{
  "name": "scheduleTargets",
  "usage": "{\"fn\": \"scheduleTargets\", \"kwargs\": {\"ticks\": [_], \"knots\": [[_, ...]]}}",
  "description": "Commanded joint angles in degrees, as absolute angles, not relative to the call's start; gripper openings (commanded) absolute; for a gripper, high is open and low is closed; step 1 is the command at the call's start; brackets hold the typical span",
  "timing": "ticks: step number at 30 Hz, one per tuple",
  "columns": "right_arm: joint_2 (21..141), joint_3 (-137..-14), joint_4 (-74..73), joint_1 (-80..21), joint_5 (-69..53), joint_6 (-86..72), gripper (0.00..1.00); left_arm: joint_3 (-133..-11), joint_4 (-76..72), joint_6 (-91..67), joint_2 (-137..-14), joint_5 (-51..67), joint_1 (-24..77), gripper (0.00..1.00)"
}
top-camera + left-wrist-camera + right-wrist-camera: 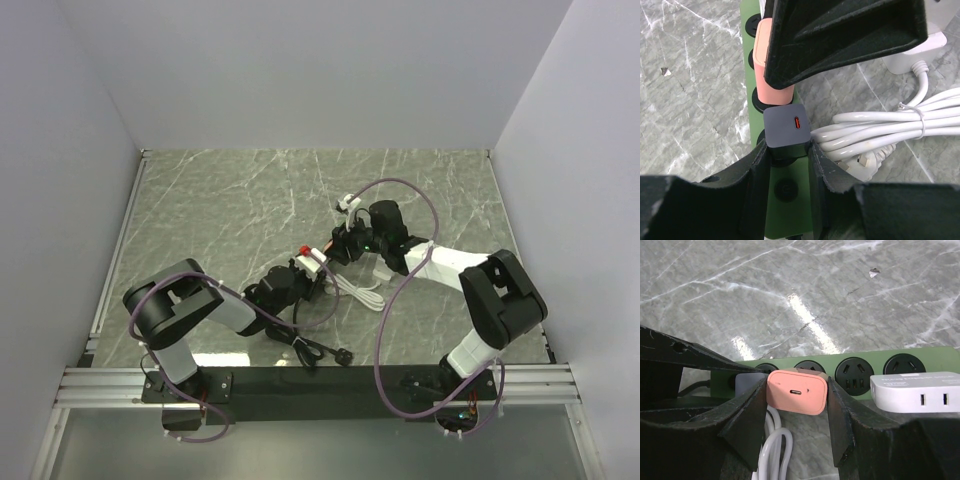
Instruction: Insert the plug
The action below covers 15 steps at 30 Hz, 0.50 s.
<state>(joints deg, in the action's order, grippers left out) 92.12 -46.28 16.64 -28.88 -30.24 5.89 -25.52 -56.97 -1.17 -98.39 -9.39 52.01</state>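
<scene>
A green power strip (875, 357) lies on the marble table; it also shows in the left wrist view (790, 210). My right gripper (797, 390) is shut on a pink plug (797, 391), its back pressed against a socket of the strip; how deep it sits is hidden. A grey plug (785, 125) with a red-lit port sits in the socket beside it. My left gripper (788, 150) is shut on the grey plug. In the top view the two grippers (300, 278) (335, 250) meet at mid-table.
A white adapter (915, 392) sits on the strip to the right of the pink plug, with open sockets (855, 375) between them. A coiled white cable (880, 125) lies beside the strip. A black cord with a plug (320, 352) lies near the table's front edge.
</scene>
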Motion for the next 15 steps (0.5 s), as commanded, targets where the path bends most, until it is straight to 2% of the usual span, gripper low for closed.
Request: {"fn": "scheduleTargets", "kwargs": {"ticks": [1, 5, 12, 15], "knots": [[89.47, -47.02, 16.00, -28.92, -29.35, 6.94, 0.00, -25.49, -45.70, -4.75, -101.96, 0.18, 53.53, 0.01], [90.35, -47.99, 14.59, -28.92, -28.83, 7.03, 0.00, -25.31, -45.79, -5.10, -101.60, 0.18, 53.17, 0.01], [89.82, -47.55, 14.07, -29.00, -28.91, 7.21, 0.00, -25.49, -45.44, -5.71, -101.60, -1.93, 53.00, 0.09], [90.53, -48.42, 13.01, -29.00, -28.22, 7.29, 0.00, -25.31, -45.53, -5.71, -101.34, -2.28, 53.00, 0.09]]}}
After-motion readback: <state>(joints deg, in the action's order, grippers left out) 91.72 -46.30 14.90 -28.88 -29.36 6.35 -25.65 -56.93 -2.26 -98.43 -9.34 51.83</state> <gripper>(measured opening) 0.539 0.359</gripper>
